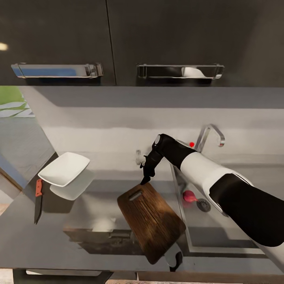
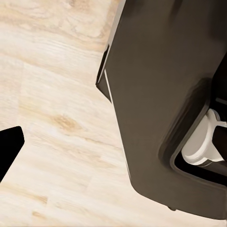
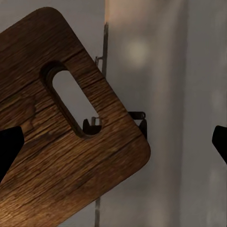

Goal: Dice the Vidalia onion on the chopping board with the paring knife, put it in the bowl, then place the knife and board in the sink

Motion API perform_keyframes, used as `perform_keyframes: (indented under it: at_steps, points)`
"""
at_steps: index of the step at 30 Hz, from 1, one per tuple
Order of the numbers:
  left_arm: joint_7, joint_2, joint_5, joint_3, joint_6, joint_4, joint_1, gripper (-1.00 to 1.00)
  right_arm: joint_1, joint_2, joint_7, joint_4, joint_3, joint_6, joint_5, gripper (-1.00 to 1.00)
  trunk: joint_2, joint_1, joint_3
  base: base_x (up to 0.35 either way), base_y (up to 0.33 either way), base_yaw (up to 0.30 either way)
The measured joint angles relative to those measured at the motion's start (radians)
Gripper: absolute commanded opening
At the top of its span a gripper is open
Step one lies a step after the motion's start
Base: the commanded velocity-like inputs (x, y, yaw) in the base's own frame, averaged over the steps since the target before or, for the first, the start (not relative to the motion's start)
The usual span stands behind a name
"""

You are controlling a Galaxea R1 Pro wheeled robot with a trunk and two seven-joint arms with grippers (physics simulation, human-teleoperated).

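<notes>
While the right arm reaches across the glossy dark grey countertop (image 1: 59, 236), its right gripper (image 1: 146, 173) hangs just above the slotted end of the chopping board (image 1: 152, 219), fingers spread apart and holding nothing; in the right wrist view the two dark fingertips (image 3: 9, 146) sit at opposite edges with the board's rounded corner (image 3: 71, 142) between them. The board is dark brown wood with a strong grain and an oblong slot hole, lying askew beside the sink (image 1: 197, 236), a grey metal basin with a round drain and a curved chrome tap (image 1: 211, 136). The Vidalia onion (image 1: 189, 196), a small pinkish lump, rests in the basin near the drain. On the far left, the white squarish bowl (image 1: 64, 169) sits mirrored in the worktop, the red-handled paring knife (image 1: 38, 200) just beside it. The left wrist view shows pale wood floor (image 2: 52, 94) and a dark rounded body; one dark fingertip (image 2: 8, 146) of the left gripper shows, and I cannot tell its state.
</notes>
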State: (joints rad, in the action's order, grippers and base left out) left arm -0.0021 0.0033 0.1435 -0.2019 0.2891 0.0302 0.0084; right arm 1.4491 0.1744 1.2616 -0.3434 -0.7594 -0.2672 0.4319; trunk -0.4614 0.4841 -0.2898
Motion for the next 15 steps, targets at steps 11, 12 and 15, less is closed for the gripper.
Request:
perform_keyframes:
  at_steps: [11,12,15]
  points:
    - [-0.001,0.001,0.001,0.001,0.000,0.000,0.000,1.00,0.000,0.000,0.000,-0.001,-0.002,0.000,0.000,1.00,0.000,0.000,-0.018,0.000,0.057,0.000]
    - [-0.001,0.001,0.001,0.001,0.000,0.000,0.000,1.00,0.000,0.000,-0.001,-0.001,-0.002,0.000,0.000,1.00,0.000,0.000,-0.019,0.000,0.142,0.000]
    - [-0.001,0.001,0.000,0.001,0.000,0.001,0.000,1.00,0.000,0.000,-0.001,-0.001,-0.002,0.000,0.000,1.00,0.000,0.000,-0.024,0.000,0.082,0.000]
